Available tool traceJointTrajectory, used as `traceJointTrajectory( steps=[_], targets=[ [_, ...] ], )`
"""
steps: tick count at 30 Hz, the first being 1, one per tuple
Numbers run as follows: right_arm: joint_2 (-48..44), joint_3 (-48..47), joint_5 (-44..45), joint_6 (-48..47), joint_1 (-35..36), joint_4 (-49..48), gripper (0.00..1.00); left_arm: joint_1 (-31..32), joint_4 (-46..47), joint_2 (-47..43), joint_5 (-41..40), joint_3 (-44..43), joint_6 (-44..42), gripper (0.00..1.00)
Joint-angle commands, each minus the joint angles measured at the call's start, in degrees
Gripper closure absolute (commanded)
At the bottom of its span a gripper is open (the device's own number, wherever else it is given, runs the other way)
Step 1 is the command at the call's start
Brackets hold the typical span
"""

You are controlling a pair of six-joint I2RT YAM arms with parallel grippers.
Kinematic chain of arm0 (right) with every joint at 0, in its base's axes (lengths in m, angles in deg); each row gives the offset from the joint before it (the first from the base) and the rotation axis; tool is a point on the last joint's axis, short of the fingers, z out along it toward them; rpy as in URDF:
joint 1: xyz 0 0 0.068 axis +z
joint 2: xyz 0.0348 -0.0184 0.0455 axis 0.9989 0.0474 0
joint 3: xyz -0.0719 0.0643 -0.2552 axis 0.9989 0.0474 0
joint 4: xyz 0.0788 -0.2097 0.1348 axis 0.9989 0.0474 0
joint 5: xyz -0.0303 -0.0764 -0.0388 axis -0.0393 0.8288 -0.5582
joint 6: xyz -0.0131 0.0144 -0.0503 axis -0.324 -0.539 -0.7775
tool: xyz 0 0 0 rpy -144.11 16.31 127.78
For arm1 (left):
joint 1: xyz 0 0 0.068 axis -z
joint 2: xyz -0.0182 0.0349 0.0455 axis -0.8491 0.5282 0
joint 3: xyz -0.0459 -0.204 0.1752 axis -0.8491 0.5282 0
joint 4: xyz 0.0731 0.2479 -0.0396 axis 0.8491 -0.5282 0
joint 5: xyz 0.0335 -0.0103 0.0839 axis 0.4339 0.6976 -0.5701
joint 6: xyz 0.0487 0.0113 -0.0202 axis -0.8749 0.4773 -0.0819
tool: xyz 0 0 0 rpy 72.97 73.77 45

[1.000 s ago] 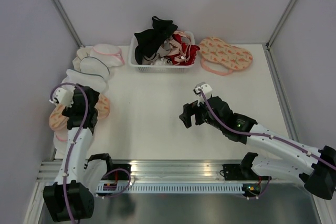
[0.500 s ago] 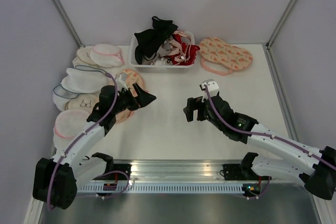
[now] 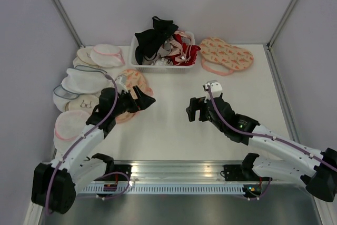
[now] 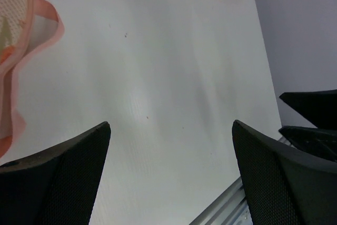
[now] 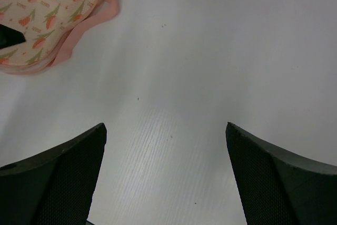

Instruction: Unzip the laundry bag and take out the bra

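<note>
A peach laundry bag (image 3: 132,79) printed with small orange and green shapes lies flat on the white table, left of centre, partly under my left arm. Its pink trim (image 4: 16,51) shows at the left edge of the left wrist view, and one lobe (image 5: 47,9) fills the right wrist view's top left corner. My left gripper (image 3: 146,96) (image 4: 171,125) hangs open just right of the bag, over bare table. My right gripper (image 3: 190,110) (image 5: 166,126) is open too, facing it across a gap, nothing between its fingers. The bra is hidden.
A second peach patterned pouch (image 3: 226,55) lies at the back right. A white basket (image 3: 164,66) at the back centre holds black, red and pink garments. White mesh pouches (image 3: 87,80) are piled along the left side. Metal rail at the near edge (image 3: 174,169).
My left arm swung from the table's left edge toward the centre, and the peach bag went with it from the left edge to beside the basket. The right gripper edged slightly right.
</note>
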Motion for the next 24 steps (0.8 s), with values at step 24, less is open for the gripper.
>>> traceJointTrajectory(
  steps=[24],
  targets=[
    [-15.6,-2.2,5.0,2.8,-0.4,6.1,0.02,11.2,8.8,14.5,16.8,-3.8,-6.2,0.0]
  ],
)
